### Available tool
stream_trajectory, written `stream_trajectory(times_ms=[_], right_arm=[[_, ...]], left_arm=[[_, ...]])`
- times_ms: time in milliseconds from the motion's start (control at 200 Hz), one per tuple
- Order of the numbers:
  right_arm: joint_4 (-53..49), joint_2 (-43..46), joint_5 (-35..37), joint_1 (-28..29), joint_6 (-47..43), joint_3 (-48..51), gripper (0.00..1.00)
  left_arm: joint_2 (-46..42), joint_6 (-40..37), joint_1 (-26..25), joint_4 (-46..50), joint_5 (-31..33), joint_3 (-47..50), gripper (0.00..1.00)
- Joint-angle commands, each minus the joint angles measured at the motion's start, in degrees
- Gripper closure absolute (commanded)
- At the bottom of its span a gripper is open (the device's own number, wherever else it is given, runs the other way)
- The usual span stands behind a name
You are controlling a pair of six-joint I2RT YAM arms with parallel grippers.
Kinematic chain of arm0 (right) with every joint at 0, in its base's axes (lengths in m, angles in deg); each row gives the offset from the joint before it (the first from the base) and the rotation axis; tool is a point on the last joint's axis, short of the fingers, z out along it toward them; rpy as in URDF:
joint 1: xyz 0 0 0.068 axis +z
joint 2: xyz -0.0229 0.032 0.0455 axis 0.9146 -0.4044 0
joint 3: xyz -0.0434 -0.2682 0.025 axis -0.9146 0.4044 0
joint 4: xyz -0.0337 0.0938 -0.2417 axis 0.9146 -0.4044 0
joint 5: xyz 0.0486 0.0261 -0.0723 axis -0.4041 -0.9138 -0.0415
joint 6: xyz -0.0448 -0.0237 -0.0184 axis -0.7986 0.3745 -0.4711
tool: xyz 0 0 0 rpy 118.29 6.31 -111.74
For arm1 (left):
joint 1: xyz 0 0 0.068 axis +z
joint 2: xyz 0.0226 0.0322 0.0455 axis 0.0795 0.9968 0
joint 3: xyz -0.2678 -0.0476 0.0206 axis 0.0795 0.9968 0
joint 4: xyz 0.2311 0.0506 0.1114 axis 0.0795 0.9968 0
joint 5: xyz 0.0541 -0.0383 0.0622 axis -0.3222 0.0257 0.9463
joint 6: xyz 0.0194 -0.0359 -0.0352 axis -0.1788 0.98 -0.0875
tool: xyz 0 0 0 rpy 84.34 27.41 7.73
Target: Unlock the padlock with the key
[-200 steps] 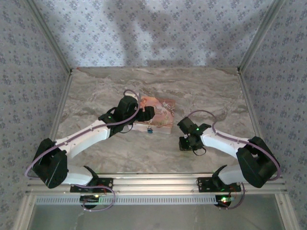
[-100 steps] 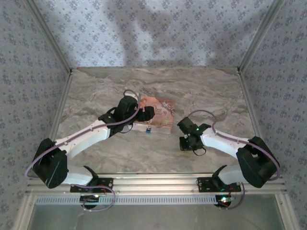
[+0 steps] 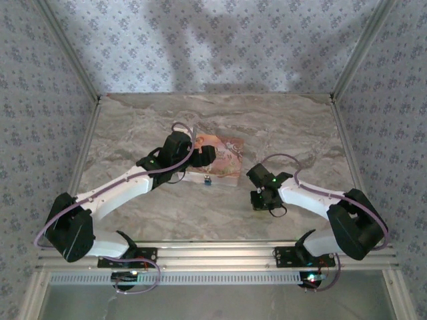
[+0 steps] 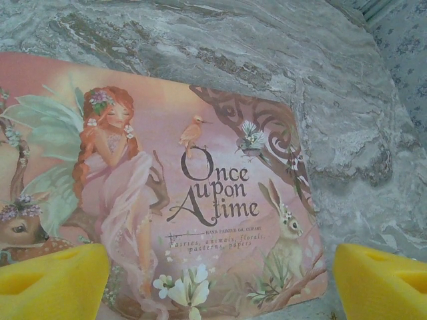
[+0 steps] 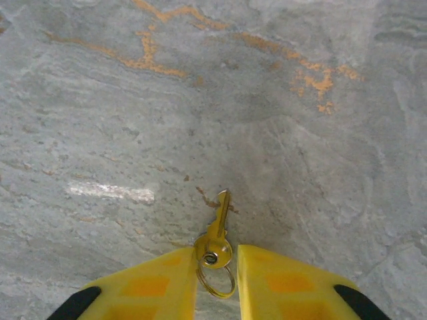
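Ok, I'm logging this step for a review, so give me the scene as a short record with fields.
left gripper: open, above the pink box
right gripper: jaws flank the head of the key, grip unclear
key: flat on the table
padlock: hanging from the clasp on the box's front side, no gripper on it

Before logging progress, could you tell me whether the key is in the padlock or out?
Out: the key lies on the table between the jaws of the right claw, apart from the padlock.
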Motion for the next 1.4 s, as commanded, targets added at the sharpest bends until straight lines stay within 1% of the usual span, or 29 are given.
stream_trajectory(times_ms=[0, 185, 405, 625, 719, 874, 1079, 1159, 1219, 1349, 1399], right_arm=[[-1.2, -0.3, 0.1, 0.4, 1.1, 0.7, 0.79], [-1.3, 0.8, 0.8, 0.4, 1.2, 0.8, 0.86], [-1.3, 2.4, -0.3, 0.3, 1.3, 1.3, 0.93], [-0.1, 4.8, -0.9, -0.3, 1.2, 2.2, 0.99], [2.9, 7.4, -2.7, -1.1, 1.0, 3.5, 1.0], [11.0, 13.4, -6.3, -3.2, 0.2, 6.1, 1.0], [23.3, 23.1, -8.6, -4.8, 2.2, 7.9, 1.0], [27.4, 25.9, -8.4, -5.2, 2.7, 7.5, 1.0], [30.1, 27.4, -8.4, -5.6, 3.3, 7.1, 1.0], [33.5, 28.2, -8.6, -6.0, 5.2, 5.1, 1.0], [33.9, 28.1, -8.7, -6.1, 5.8, 4.1, 1.0]], left_arm=[[-1.5, -0.7, 0.0, 0.9, 1.0, -1.7, 0.13], [-1.4, -0.9, 0.0, 1.1, 1.0, -1.9, 0.13], [-1.4, -0.9, 0.0, 1.1, 1.0, -1.8, 0.13], [-1.8, -0.5, 0.0, 1.2, 0.4, -1.7, 0.12], [-2.5, 0.1, 0.1, 0.9, -0.4, -1.6, 0.12], [-3.7, 1.3, 0.1, -1.2, -3.0, -1.7, 0.13], [-2.8, 2.7, -0.3, -6.5, -10.6, -3.2, 0.16], [-1.8, 2.0, -1.5, -8.3, -12.6, -4.5, 0.18], [-0.9, 0.0, -3.0, -8.7, -13.2, -6.0, 0.19], [1.3, -2.3, -5.9, -10.5, -13.8, -8.7, 0.21], [2.1, -2.5, -6.6, -11.8, -14.6, -9.5, 0.25]])
